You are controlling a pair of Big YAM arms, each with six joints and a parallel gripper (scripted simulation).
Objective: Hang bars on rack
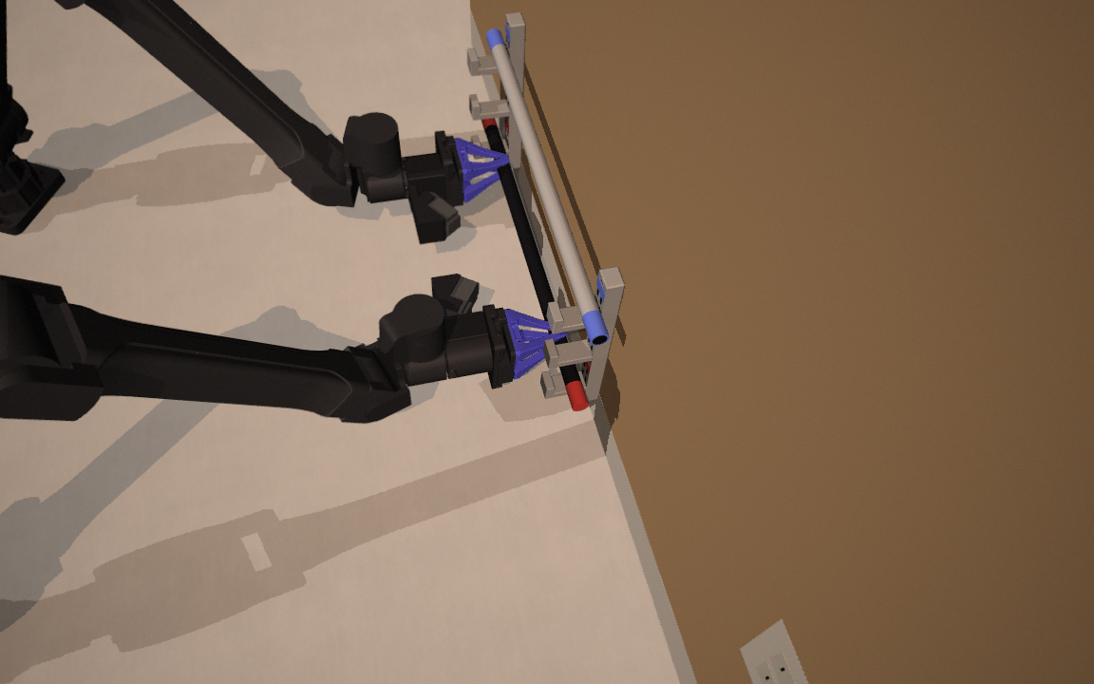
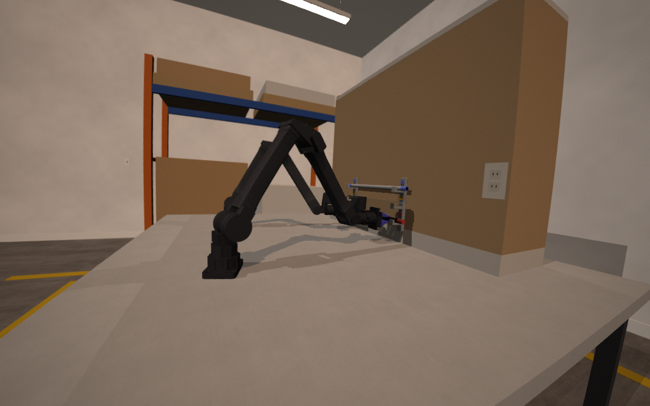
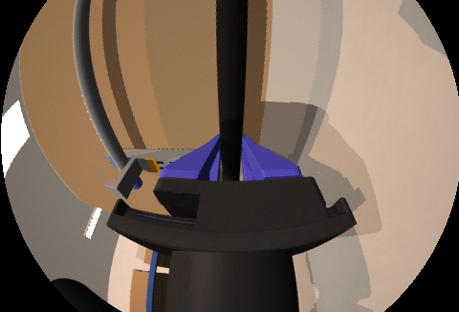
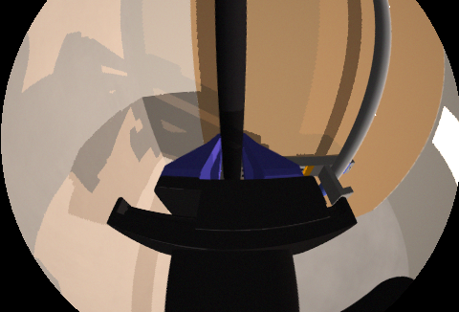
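Black red-ended bar [image 1: 525, 229] [image 2: 393, 219] [image 3: 231, 39] [image 4: 230, 39] pinched by left gripper [image 1: 503, 159] [image 3: 230, 139] and right gripper [image 1: 558, 335] [image 2: 386, 219] [image 4: 231, 139], low at wall rack [image 1: 611, 297] [image 2: 403, 209]. Pale blue-ended bar [image 1: 547, 170] [image 2: 377, 186] [image 3: 82, 25] [image 4: 382, 39] lies above, on blue-labelled top arms.

Dimly lit overall, warm in tone. Lit by a ceiling tube [image 2: 320, 9], glaring white in the exterior view. Crossed by overlapping arm shadows, crisp-edged, over the tabletop [image 1: 415, 553] [image 2: 317, 313]. Bowed and cropped to dark corners in both wrist views, with jagged shadow edges. Nearly black on the arms.
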